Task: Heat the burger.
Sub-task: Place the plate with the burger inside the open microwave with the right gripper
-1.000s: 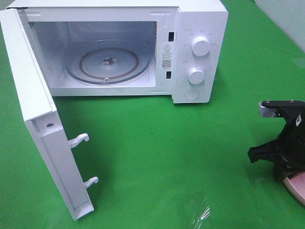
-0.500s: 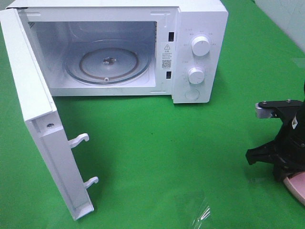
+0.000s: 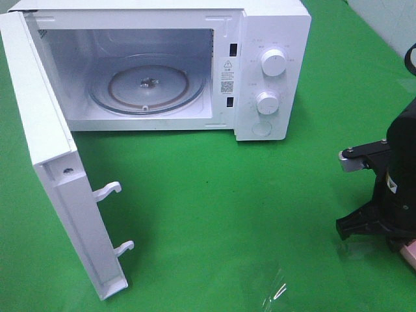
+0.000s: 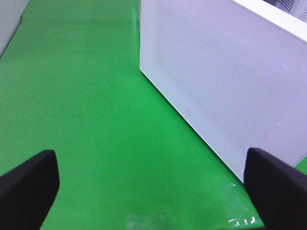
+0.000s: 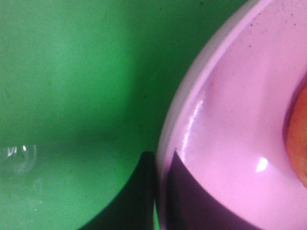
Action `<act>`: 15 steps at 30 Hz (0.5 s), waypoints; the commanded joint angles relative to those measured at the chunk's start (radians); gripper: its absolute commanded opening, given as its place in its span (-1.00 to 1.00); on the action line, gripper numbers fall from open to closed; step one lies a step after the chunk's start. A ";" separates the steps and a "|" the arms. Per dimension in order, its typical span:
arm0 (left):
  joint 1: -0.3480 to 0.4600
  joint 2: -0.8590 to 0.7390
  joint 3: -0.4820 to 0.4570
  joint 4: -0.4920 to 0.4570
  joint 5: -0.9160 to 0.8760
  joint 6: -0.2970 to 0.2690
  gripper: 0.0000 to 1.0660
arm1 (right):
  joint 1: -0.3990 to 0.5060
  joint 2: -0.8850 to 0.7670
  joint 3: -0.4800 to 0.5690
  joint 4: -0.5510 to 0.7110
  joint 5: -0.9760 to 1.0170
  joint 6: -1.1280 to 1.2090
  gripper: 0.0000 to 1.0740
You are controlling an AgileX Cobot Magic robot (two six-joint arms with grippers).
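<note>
Now, the right hand (image 5: 161,158) clamps the rim of the pink plate (image 5: 201,81) bearing the burger (image 5: 300,143); the left hand (image 4: 151,172) hangs spread wide.

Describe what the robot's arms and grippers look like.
The right arm is matte black, with a silver-grey metal bracket on it. The left gripper has broad, flat black fingers with rounded corners; the right gripper has dark fingers too.
</note>
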 commanded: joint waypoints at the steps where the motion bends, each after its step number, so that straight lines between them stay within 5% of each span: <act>1: 0.000 -0.014 0.004 -0.001 -0.011 -0.004 0.81 | 0.022 0.006 0.005 -0.050 0.051 0.035 -1.00; 15: 0.000 -0.014 0.004 -0.001 -0.011 -0.004 0.81 | 0.116 -0.081 0.008 -0.130 0.161 0.080 -1.00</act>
